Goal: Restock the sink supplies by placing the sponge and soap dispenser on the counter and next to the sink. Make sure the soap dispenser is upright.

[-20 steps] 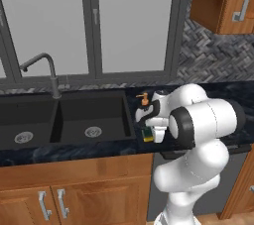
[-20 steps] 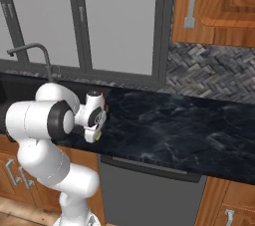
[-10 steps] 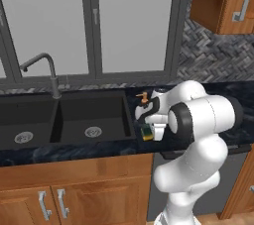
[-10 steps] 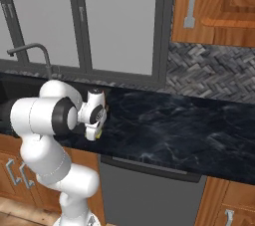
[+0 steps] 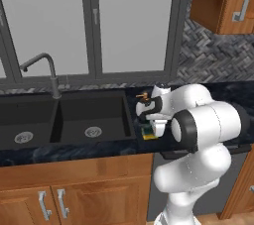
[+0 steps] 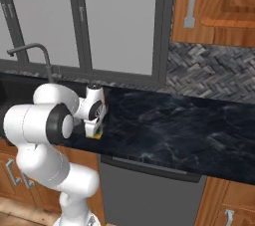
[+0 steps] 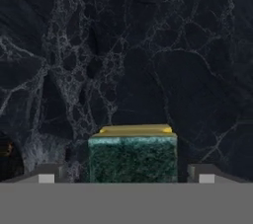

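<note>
In the hand view the fingers (image 7: 129, 176) are standing wide apart, one tip at each side of the sponge (image 7: 132, 154), with a clear gap between each tip and the sponge's sides, so nothing is being gripped. The sponge is lying flat on the tabletop (image 7: 148, 60) with its dark green scrubbing face up and a strip of yellow body showing along its far edge. From this I am judging that the sponge step is being finished: the block is sitting released near the front edge of the tabletop, just beside the right rim of the sink (image 5: 74, 120).

The arm is folding tightly over that spot. In the left base view its big elbow joint is bulging out in front of the cabinet, and the white wrist is pointing down over the sponge (image 5: 148, 133). In the right base view the wrist is hanging over the same yellow corner (image 6: 97, 133).

Just behind the wrist, the soap dispenser (image 5: 144, 99) is peeking out, its orange-gold pump showing. It seems to be standing on the tabletop near the sink's right rim, but whether it is properly upright I cannot tell.

Next, I would expect the hand to be lifting straight up, clear of the sponge, without nudging the dispenser behind it.
</note>
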Available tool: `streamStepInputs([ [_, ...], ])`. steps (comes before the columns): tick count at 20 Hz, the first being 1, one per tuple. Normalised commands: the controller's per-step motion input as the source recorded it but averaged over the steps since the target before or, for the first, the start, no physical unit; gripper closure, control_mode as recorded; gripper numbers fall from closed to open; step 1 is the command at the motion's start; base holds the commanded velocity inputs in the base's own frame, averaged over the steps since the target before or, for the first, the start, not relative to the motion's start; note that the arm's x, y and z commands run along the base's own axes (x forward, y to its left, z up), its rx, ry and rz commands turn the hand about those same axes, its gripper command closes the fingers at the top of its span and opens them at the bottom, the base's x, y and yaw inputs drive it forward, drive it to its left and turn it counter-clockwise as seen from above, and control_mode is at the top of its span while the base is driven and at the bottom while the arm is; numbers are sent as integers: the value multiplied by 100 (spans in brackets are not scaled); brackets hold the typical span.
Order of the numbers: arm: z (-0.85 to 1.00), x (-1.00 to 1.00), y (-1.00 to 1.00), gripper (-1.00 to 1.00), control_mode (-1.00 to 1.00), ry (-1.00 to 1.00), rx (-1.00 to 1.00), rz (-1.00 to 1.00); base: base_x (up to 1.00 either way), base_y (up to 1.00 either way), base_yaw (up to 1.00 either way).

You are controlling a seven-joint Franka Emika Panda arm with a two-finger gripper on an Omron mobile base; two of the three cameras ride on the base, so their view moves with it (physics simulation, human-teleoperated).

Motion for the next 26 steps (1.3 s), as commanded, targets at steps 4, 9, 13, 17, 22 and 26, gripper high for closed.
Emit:
streamStepInputs([
  [4, 55, -19, -15, -100, -100, -4, 0, 0, 0, 0, 0],
  [9, 83, -60, -23, -100, -100, -9, 3, -4, 0, 0, 0],
  [13, 88, -68, -5, -100, -100, -11, 2, -4, 0, 0, 0],
  [17, 95, -66, 0, -100, -100, -16, 0, -3, 0, 0, 0],
  [22, 84, -57, 0, -100, -100, -19, 0, -3, 0, 0, 0],
  [26, 46, -55, 0, -100, -100, -20, 0, -2, 0, 0, 0],
])
